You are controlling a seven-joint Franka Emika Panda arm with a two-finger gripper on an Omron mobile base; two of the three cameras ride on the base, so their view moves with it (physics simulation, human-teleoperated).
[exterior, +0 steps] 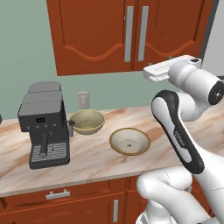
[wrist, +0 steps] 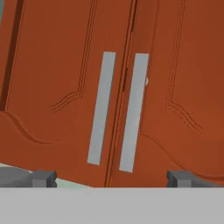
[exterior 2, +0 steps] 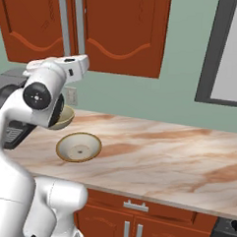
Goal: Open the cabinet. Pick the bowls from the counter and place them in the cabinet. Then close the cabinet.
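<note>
2 bowls sit on the tabletop (exterior: 100, 157), low under the tool.
The tool (wrist: 111, 178) is spread wide and grips nothing. Straight ahead of it is the shut cabinet (wrist: 65, 65) with its 2 silver handles (wrist: 101, 108). The deep bowl (exterior: 87, 121) and the wide bowl (exterior: 129, 141) rest below, beside a coffee machine (exterior: 43, 122).

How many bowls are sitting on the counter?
2. The deep bowl sits on the counter right beside the coffee machine. The shallow bowl sits nearer the counter's front edge, a bit apart from the deep one.
</note>
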